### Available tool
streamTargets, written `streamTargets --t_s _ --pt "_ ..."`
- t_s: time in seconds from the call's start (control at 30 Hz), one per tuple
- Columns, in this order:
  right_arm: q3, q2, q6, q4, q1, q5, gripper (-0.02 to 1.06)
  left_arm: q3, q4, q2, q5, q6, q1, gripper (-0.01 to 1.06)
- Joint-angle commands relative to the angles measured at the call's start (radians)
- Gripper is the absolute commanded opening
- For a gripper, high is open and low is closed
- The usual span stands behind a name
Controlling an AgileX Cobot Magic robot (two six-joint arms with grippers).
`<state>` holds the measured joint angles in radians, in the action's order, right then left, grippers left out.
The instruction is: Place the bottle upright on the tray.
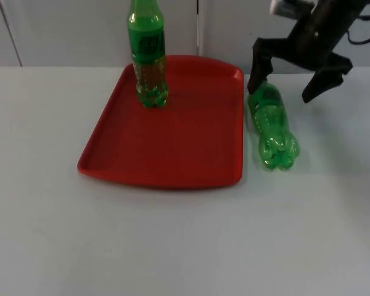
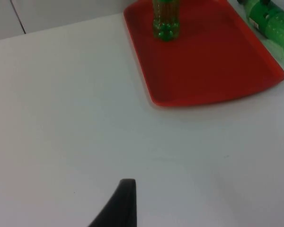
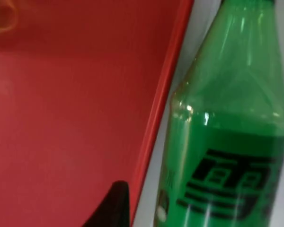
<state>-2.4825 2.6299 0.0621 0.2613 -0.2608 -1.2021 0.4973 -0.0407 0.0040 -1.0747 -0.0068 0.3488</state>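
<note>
On the left side of the white table top (image 1: 172, 246) the left gripper (image 2: 120, 205) hangs over bare surface and waits, well apart from everything; I see one black fingertip of it and cannot tell whether its claw is wide or closed. Next along lies the flat red plastic tray (image 1: 191, 160) with its low raised rim, and near its far edge one green plastic bottle with a dark label (image 1: 148, 55) stands upright. Just beside the tray's right rim, on the table, the second green plastic bottle (image 1: 272, 126) lies on its side, its neck towards the partition wall and its lobed base towards me. Above its neck end sits the right gripper (image 1: 282, 83), claw spread wide, one finger low beside the neck and the other well out to the right, holding nothing.

What worries me is the round body: if only the left finger meets it as the claw shuts, the bottle could roll against the tray rim or spin away. A grip close to the neck could also let the heavier base sag, so it lands tilted and topples. Swinging it across, it might clip the standing bottle.
</note>
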Motion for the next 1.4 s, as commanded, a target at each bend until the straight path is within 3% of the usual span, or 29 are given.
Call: streamTargets --t_s 0.0,0.2,0.63,0.77,0.87,0.9,1.03,1.07,1.1,1.37 --pt "-0.024 0.029 0.009 0.011 -0.006 0.016 1.05 -0.004 0.009 -0.004 0.0 0.0 0.006 1.05" --pt "-0.024 0.069 0.009 0.086 -0.006 0.08 1.02 -0.004 0.009 -0.004 0.0 0.0 0.006 1.05" --pt "-0.024 0.105 0.009 0.107 -0.006 0.125 0.97 -0.004 0.008 -0.004 0.0 0.007 0.006 1.05" --pt "-0.024 0.105 0.009 0.136 -0.006 0.138 0.86 -0.004 0.008 -0.004 0.0 0.007 0.006 1.05" --pt "-0.024 0.105 0.029 0.13 -0.006 0.138 0.59 -0.004 0.008 -0.004 0.0 0.007 0.006 1.05" --pt "-0.024 0.105 0.029 0.13 -0.006 0.138 0.59 -0.004 0.008 -0.004 0.0 0.007 0.006 1.05" --pt "-0.024 0.105 0.039 0.128 -0.006 0.137 0.15 -0.004 0.008 -0.004 0.0 0.007 0.006 1.05" --pt "-0.024 0.105 0.039 0.128 -0.006 0.137 0.15 -0.004 0.008 -0.004 0.0 0.007 0.006 1.05" --pt "-0.024 0.103 0.031 0.126 -0.006 0.139 0.0 -0.004 0.008 -0.004 0.0 0.007 0.006 1.05" --pt "-0.096 0.096 0.016 0.126 -0.006 0.106 0.0 -0.004 0.008 -0.004 0.0 0.007 0.006 1.05"
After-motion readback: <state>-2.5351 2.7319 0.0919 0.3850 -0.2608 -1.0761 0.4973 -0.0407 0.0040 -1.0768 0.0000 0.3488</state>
